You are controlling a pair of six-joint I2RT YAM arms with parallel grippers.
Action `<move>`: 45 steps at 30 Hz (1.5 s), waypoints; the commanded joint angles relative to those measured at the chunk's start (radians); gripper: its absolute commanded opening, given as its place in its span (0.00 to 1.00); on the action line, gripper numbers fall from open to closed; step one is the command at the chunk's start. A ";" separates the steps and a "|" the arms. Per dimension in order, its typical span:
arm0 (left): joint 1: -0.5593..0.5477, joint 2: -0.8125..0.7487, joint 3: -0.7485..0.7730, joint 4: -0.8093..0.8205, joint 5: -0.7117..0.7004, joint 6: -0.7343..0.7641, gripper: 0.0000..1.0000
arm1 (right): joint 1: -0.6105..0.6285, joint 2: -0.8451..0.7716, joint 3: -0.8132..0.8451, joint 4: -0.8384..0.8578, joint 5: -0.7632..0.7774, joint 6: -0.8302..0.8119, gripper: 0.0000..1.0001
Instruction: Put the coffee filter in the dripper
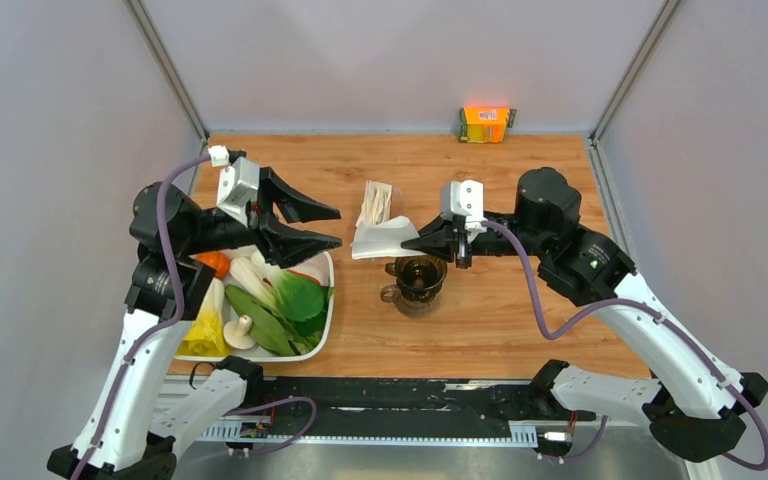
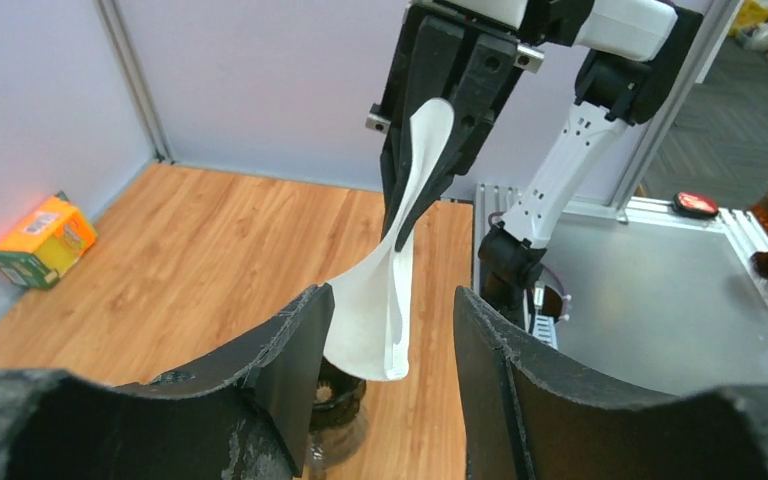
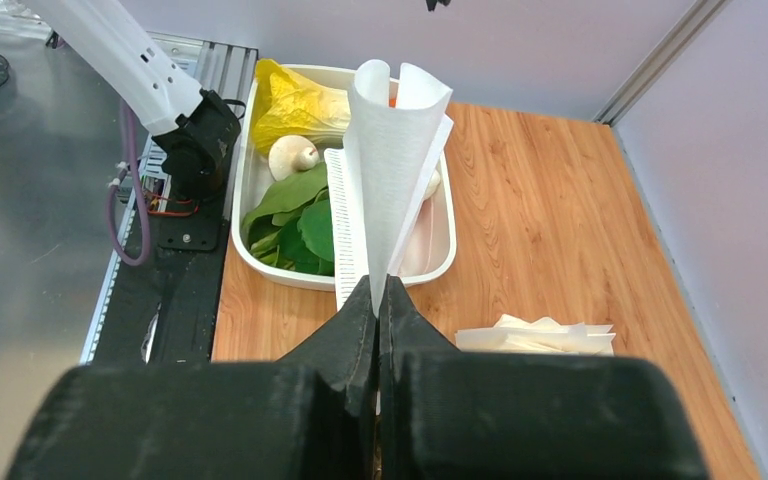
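Observation:
The coffee filter [image 1: 382,238], a thin white paper cone, hangs in the air above and just left of the dripper [image 1: 420,275]. My right gripper [image 1: 407,243] is shut on the filter's narrow end. In the right wrist view the filter [image 3: 390,150] fans out from the shut right gripper [image 3: 378,296]. The dripper, a dark brown see-through cup, stands on the wooden table. My left gripper [image 1: 339,227] is open, with its tips a little left of the filter. In the left wrist view the filter [image 2: 385,320] hangs ahead between the spread fingers [image 2: 290,350], and the dripper [image 2: 338,395] shows partly below.
A white tray [image 1: 328,320] of vegetables sits at the front left under the left arm. A packet of cream paper filters [image 1: 375,200] lies behind the held filter. An orange box [image 1: 486,123] stands at the back edge. Grey walls close in the table on three sides.

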 commanded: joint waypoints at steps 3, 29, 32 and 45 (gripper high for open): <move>-0.104 0.035 0.112 -0.194 -0.029 0.337 0.57 | -0.003 -0.015 -0.025 0.071 -0.032 -0.042 0.00; -0.357 0.252 0.393 -0.500 -0.230 0.517 0.52 | 0.028 0.035 0.029 -0.072 -0.059 -0.189 0.00; -0.378 0.267 0.396 -0.518 -0.276 0.535 0.52 | 0.029 0.037 0.032 -0.072 -0.066 -0.189 0.00; -0.383 0.250 0.397 -0.495 -0.236 0.501 0.59 | 0.030 0.026 0.020 -0.096 -0.057 -0.213 0.00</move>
